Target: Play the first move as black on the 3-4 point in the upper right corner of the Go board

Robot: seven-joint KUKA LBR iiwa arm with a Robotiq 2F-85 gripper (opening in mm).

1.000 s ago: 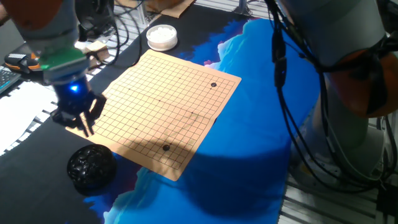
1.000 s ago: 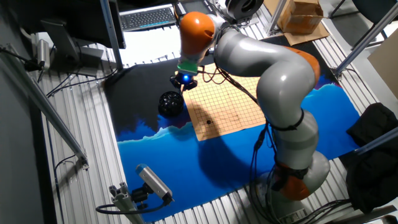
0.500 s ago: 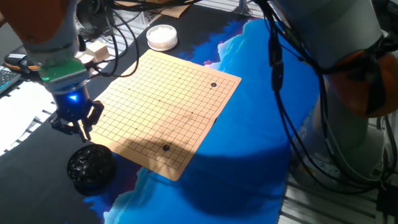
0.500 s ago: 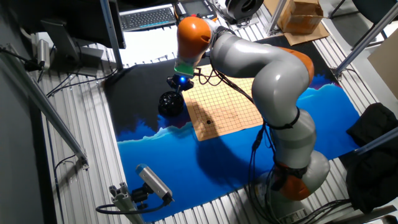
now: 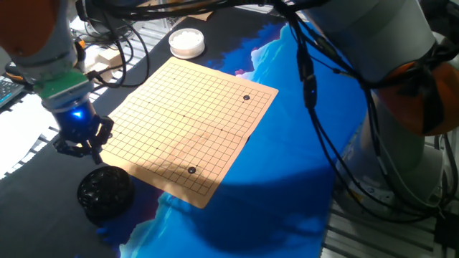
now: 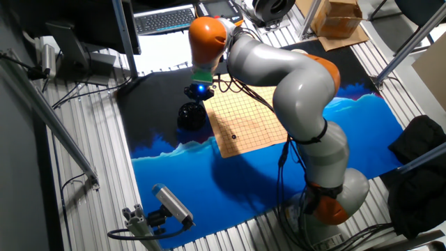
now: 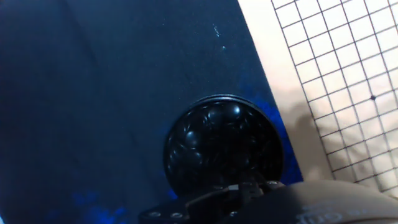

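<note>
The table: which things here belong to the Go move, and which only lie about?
For the job: board, bowl of black stones, pincer.
Lying about: bowl of white stones, keyboard, cardboard box.

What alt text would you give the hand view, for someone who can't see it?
A round bowl of glossy black stones sits on dark cloth just ahead of the gripper, whose fingertips show at the bottom edge. The Go board, its visible part empty, fills the right edge.

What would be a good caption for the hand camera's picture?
Looking down from the robot's hand: a round bowl of glossy black stones on dark cloth, beside the edge of the gridded Go board.
</note>
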